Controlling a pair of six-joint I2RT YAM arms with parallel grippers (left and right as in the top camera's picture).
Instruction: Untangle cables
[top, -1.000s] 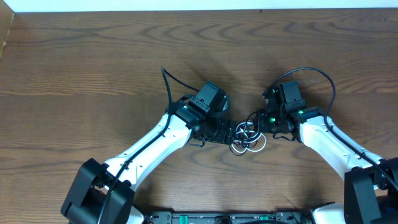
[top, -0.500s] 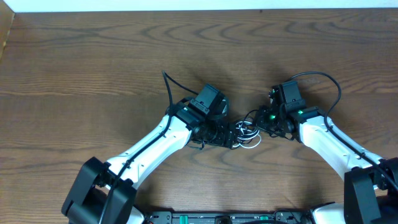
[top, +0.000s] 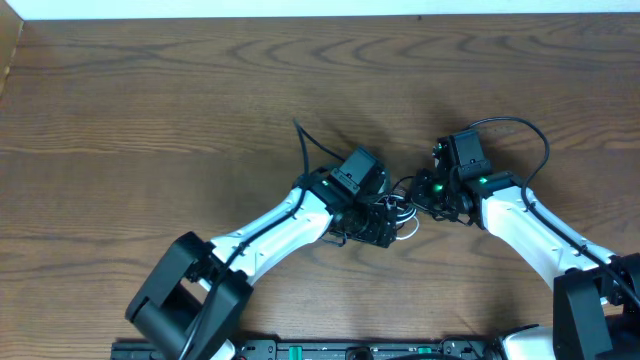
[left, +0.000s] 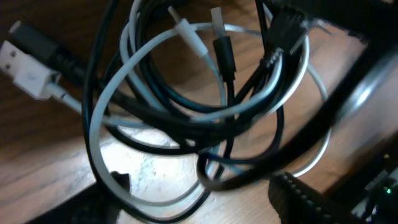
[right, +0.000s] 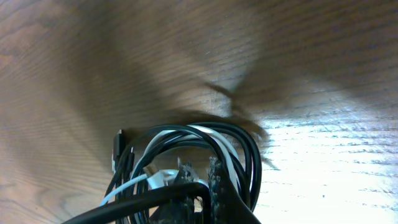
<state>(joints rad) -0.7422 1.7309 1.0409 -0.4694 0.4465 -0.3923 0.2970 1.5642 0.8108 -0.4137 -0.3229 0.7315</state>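
— Where do the cables (top: 400, 210) lie?
— On the worktop (top: 150, 120), near its middle, looped over one another in one bundle
— And the arms?
— The left end effector (top: 385, 228) sits just left of the bundle and the right end effector (top: 424, 196) just right of it, with the bundle between them
— Any loose ends?
— In the left wrist view, two plug ends (left: 31, 59) lie side by side at the bundle's left edge, and two others lie inside its top loop

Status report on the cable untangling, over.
Left gripper open, straddling the cables. Right gripper shut on them. Black and white loops tangled together.
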